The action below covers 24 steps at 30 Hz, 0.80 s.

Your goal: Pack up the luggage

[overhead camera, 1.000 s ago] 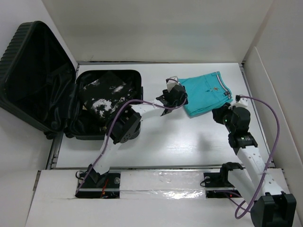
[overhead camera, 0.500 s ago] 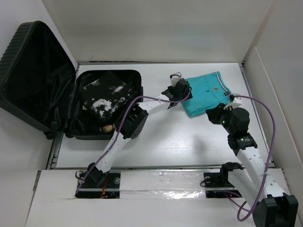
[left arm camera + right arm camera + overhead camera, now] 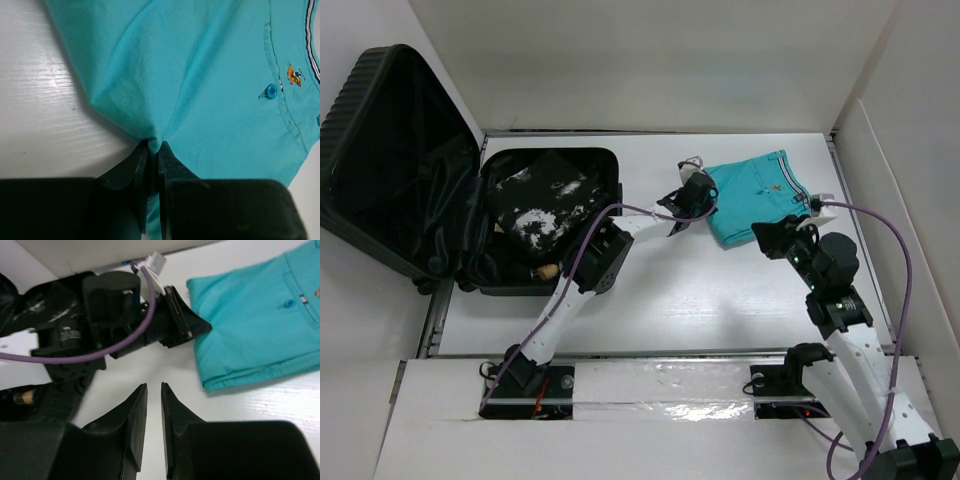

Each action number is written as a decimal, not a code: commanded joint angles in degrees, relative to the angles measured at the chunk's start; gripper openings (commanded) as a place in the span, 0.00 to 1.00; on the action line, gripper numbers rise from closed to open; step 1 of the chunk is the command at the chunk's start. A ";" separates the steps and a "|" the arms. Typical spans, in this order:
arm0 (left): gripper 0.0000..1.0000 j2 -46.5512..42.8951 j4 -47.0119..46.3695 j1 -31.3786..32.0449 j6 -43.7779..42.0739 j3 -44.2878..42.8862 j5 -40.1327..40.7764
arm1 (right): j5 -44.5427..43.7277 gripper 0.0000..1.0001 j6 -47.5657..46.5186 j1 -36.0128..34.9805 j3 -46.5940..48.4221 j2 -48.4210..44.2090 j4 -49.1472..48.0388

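Fabric hides the left gripper's (image 3: 152,147) tips. In its wrist view they are pinched tight on a raised fold at the near-left edge of the teal cloth (image 3: 200,75), and the rest of the garment runs out of frame. In the overhead view the same gripper (image 3: 692,200) blocks that corner of the teal cloth (image 3: 765,190). A small tan thing (image 3: 548,268) at the near edge of the case is too small to identify.

There is one luggage (image 3: 390,170), lying open at the far left of the table (image 3: 700,300) with its lid leaning back against the left wall. There are two cloths. The black patterned cloth (image 3: 542,200) lies inside the case, and the teal one lies flat on the table to the right of it.

The left arm stretches far and rightward from its base, past the case's right rim. The right arm is bent, and its gripper (image 3: 770,238) is held high at the teal cloth's near edge, pointing left. Seen from its own wrist, the right gripper (image 3: 154,390) is barely parted, with a thin slit and nothing between the fingers.
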State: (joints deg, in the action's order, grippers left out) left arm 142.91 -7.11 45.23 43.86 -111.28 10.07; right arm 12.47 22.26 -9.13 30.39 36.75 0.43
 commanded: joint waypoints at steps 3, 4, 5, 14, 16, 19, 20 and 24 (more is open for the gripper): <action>0.00 -11.23 -4.92 -3.04 -8.43 8.27 -4.43 | -0.69 0.23 -0.02 -1.68 3.01 -2.39 -2.62; 0.00 -13.34 -5.01 -4.18 -9.48 10.54 -4.96 | -0.78 0.23 0.15 -1.69 2.83 -2.04 -3.23; 0.00 -17.54 -5.01 -4.80 -10.53 11.69 -5.58 | -0.61 0.23 0.24 -1.69 2.40 -1.69 -4.72; 0.00 -43.82 3.59 -13.23 -18.54 23.91 -9.80 | 2.56 0.23 0.86 -1.69 -0.07 3.33 -10.89; 0.00 -48.06 6.75 -17.09 -19.85 27.50 -9.80 | 2.12 0.23 0.59 -1.69 -0.95 2.54 -10.71; 0.00 -56.58 10.09 -24.36 -20.21 34.08 -9.36 | -1.56 0.23 -0.02 -4.75 -1.39 1.31 -10.54; 0.00 -60.43 10.54 -26.58 -20.13 35.77 -9.71 | -1.92 0.23 -0.29 -5.28 -1.39 1.22 -10.27; 0.00 -68.54 11.86 -37.92 -20.04 44.73 -12.00 | -2.01 0.23 -1.08 -6.61 -0.51 1.13 -9.04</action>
State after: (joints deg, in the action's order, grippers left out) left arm 78.81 3.81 12.29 25.06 -70.48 -1.10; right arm 11.97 22.63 -14.81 28.97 38.44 -6.48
